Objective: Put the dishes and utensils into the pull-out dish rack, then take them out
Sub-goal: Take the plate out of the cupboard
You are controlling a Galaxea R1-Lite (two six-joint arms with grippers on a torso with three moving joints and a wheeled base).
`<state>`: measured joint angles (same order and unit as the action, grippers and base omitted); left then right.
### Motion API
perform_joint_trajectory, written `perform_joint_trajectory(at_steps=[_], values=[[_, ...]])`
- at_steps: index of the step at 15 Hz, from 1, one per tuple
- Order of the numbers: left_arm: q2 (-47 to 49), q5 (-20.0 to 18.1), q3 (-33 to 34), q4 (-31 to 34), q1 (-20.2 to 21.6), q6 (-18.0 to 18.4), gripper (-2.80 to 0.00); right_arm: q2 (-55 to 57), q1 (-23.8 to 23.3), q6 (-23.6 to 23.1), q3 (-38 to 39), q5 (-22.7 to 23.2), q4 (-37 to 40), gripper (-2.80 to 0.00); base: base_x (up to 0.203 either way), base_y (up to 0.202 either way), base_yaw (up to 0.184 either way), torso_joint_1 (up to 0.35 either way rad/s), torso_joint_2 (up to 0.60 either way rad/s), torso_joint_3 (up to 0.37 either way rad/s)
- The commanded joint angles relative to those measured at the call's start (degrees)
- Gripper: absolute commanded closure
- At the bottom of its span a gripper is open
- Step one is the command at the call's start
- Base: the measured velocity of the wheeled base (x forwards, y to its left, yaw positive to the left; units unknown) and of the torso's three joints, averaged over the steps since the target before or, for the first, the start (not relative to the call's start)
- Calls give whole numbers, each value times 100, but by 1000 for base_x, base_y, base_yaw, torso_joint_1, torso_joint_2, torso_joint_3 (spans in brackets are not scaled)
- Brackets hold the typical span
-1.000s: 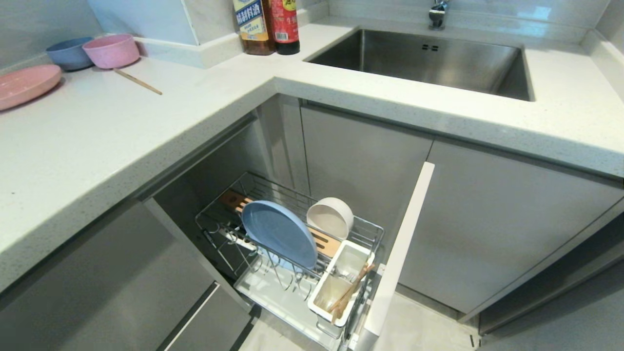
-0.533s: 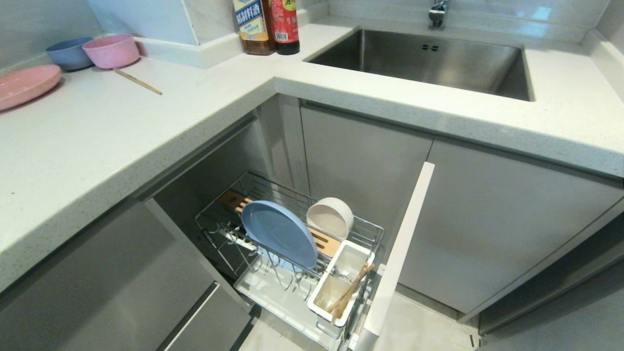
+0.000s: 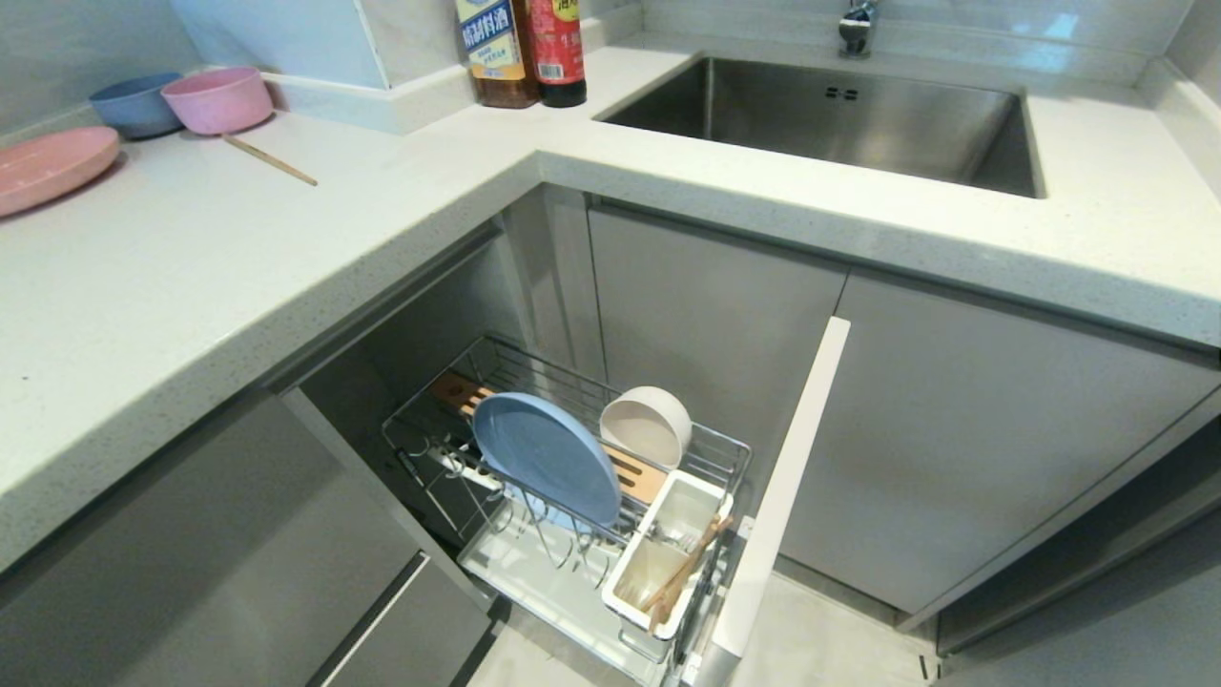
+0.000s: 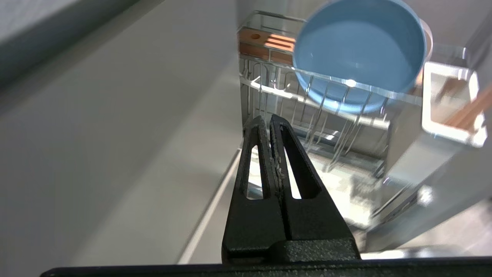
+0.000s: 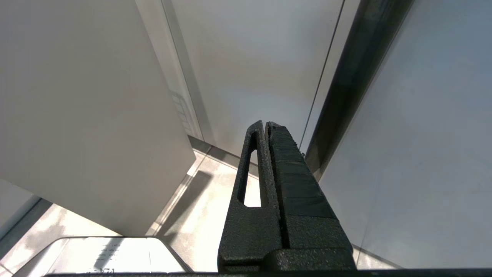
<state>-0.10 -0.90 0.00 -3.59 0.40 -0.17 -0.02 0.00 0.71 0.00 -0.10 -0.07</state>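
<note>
Standing on edge in the pulled-out dish rack [image 3: 711, 448], beyond the left gripper [image 4: 270, 120] fingertips, a pale blue plate [image 3: 544, 456] is seen; cream bowl [image 3: 647, 426] behind it, chopsticks [image 3: 682, 575] and fork [image 3: 679, 540] in the white cup [image 3: 625, 592]. Bottle [image 3: 496, 48] label characters are legible. Both grippers are pressed fully closed, nothing held; right gripper [image 5: 265, 125] is parked by cabinet panels.
</note>
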Motion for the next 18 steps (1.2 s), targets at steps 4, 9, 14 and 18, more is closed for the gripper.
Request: perform_joint_trajectory(at_steps=[4,9,14,18], values=[[10,169,149,-28,4,-458,0,2,0,0,9,1,-1,0,0,0,0,0,0,0],[12,169,149,-28,4,-458,0,2,0,0,9,1,-1,0,0,0,0,0,0,0],[14,169,149,-28,4,-458,0,2,0,0,6,1,-1,0,0,0,0,0,0,0],[17,169,149,-28,4,-458,0,2,0,0,1,1,-1,0,0,0,0,0,0,0]])
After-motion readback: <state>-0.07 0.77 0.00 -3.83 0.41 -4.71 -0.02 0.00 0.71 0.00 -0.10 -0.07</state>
